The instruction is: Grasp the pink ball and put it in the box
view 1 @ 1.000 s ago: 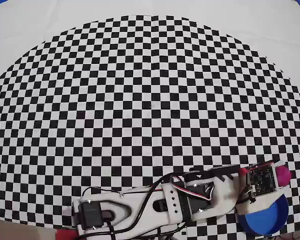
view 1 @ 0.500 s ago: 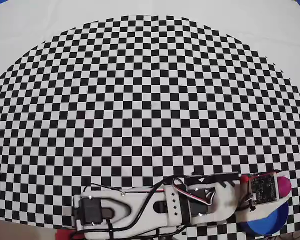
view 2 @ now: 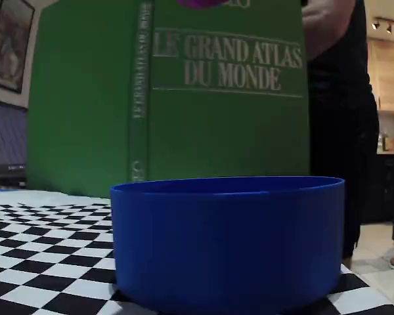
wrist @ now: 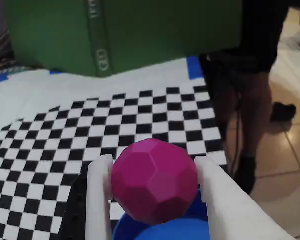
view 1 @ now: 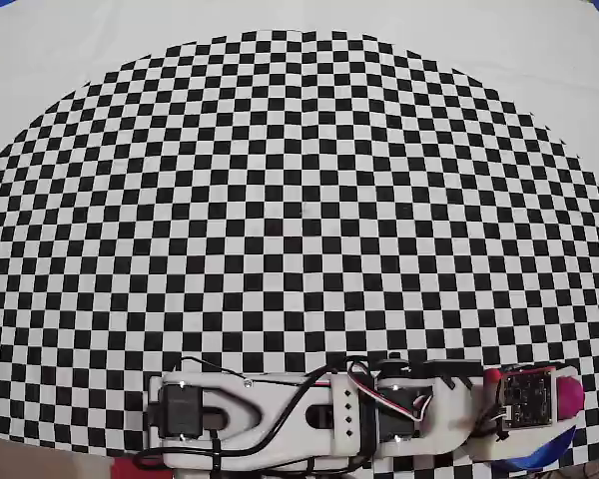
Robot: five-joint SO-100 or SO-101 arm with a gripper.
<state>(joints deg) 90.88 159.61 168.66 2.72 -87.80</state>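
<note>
Clamped on the pink ball, white gripper poised right above the box. Overhead, only a blue sliver of rim beneath the arm; fixed view: tub wall before green atlas.

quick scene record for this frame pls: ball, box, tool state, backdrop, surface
ball: pink ball held between the two white fingers, up off the mat
box: round blue box on the mat edge, directly under the ball in the wrist view; nothing visible inside
tool: tool shut on the ball, above the box, not yet released
backdrop: green atlas standing upright behind the box
surface: black-and-white checkered mat
</note>
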